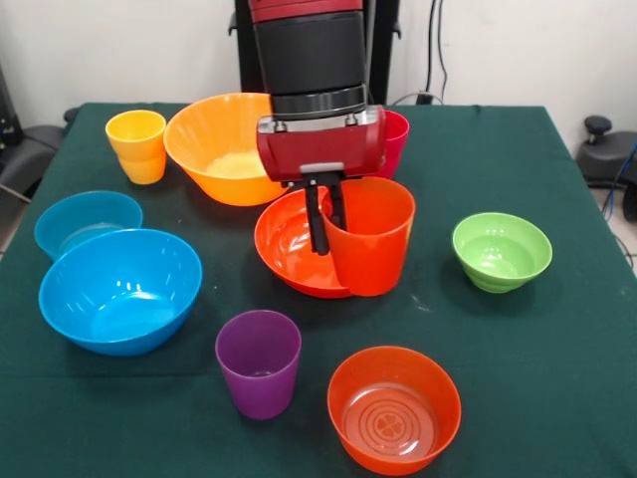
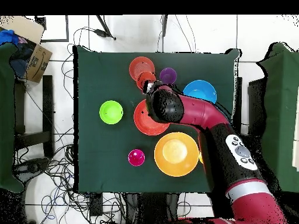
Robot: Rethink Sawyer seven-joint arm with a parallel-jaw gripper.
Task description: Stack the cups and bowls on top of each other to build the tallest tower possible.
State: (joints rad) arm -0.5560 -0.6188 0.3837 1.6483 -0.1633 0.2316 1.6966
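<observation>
Front view, hand (image 1: 330, 221) gripping orange-red cup (image 1: 368, 237), above red-orange bowl (image 1: 289, 244)

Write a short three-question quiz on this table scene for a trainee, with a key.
1. True or false: the purple cup is already stacked inside another cup.
2. Multiple choice: what is the tool shut on? A) the green bowl B) the orange-red cup C) the yellow cup
3. Fill in: in the front view, the held cup hangs at the rim of the wide ______ bowl.

Key: 1 false, it stands alone on the table. 2 B, one finger inside the cup's rim, one outside. 3 red-orange.
</observation>
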